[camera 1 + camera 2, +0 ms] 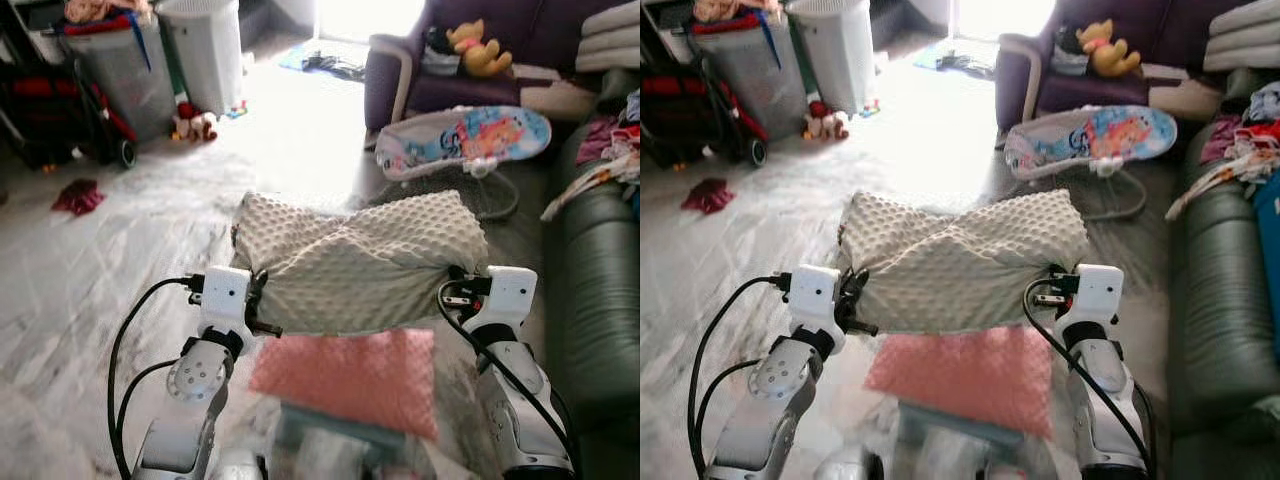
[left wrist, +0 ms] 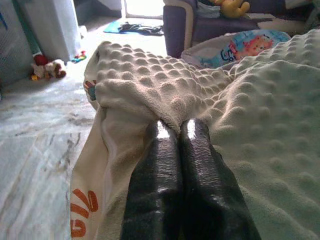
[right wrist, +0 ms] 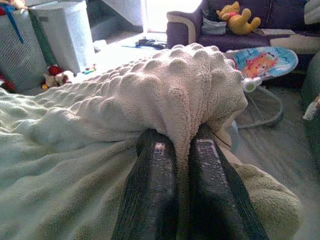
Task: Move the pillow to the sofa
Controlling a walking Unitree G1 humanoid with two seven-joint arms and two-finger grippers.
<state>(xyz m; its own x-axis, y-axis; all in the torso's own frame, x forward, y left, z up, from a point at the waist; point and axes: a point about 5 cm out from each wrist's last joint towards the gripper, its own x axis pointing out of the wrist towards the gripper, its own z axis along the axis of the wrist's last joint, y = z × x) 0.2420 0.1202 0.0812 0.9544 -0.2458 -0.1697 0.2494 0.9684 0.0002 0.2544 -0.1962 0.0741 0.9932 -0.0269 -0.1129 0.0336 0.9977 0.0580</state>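
So: cream bumpy pillow [image 1: 355,260] held up off the floor between both grippers, w/ a pink cushion [image 1: 355,378] below it.

Left gripper [image 2: 176,131] pinches the pillow's left edge, fingers pressed nearly together on a fold of cover; right gripper [image 3: 182,137] does the same at the right end, fabric bunched betw. its two fingers. Pillow spans arm to arm, sagging a bit in the middle. Dark green sofa [image 1: 600,290] sits to the robot's right, apart from the pillow. Ahead: baby bouncer [image 1: 465,140], purple armchair [image 1: 400,75] w/ yellow plush toy [image 1: 478,48]; white laundry basket [image 1: 210,50] far left on marble floor [image 1: 130,250].
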